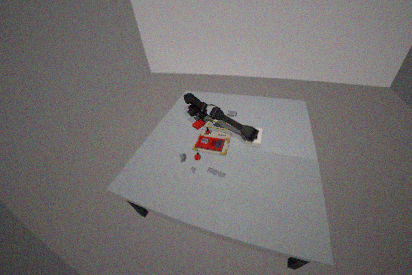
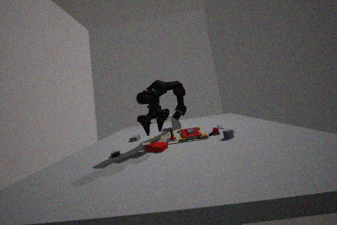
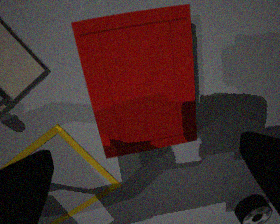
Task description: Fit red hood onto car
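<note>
The red hood (image 1: 198, 124) (image 2: 157, 147) (image 3: 140, 80) lies on the table with a broad plain face up, slightly turned in the wrist view. No corner holes can be made out on it. My gripper (image 2: 154, 132) (image 3: 148, 151) is open and empty, above the table and the hood, with its fingers pointing down. In the wrist view, the hood's near edge reaches between the fingertips. The red car chassis (image 1: 212, 144) (image 2: 190, 135) sits in its jig, with a small grey engine block (image 1: 204, 140) on its deck. The pegs are too small to see.
A yellow outline (image 3: 87, 155) lies beside the hood. A black wheel (image 2: 115, 154) (image 3: 256, 215) lies on the table. A red cone (image 1: 197, 156) (image 2: 215, 131) and a grey block (image 1: 183, 157) (image 2: 228, 134) stand near the chassis. Another grey block (image 1: 232, 113) (image 2: 134, 138) lies beyond the arm.
</note>
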Robot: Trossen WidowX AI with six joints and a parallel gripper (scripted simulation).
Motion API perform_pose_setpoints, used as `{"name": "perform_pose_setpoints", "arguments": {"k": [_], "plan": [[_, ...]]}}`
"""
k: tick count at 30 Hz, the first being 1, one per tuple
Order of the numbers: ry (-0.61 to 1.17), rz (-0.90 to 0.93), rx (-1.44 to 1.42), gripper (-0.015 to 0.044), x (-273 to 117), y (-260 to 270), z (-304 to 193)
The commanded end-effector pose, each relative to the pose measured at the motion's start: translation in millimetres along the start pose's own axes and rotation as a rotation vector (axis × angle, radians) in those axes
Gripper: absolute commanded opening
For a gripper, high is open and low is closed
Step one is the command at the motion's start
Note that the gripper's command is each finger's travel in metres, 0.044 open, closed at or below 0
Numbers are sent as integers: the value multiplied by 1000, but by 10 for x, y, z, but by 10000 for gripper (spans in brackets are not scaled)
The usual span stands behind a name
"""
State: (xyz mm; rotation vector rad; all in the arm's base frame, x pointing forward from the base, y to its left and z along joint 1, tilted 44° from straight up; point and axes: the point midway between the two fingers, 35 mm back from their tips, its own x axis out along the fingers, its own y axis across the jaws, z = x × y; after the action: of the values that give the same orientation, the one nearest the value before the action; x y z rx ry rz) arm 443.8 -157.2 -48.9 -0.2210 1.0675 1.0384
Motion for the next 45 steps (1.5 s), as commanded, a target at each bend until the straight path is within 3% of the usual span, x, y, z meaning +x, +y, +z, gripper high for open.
{"name": "perform_pose_setpoints", "arguments": {"k": [1, 45], "plan": [[-42, -15, -23, 440, -38, -36, 93], [-75, 13, -62, 440, 197, -51, 112]]}}
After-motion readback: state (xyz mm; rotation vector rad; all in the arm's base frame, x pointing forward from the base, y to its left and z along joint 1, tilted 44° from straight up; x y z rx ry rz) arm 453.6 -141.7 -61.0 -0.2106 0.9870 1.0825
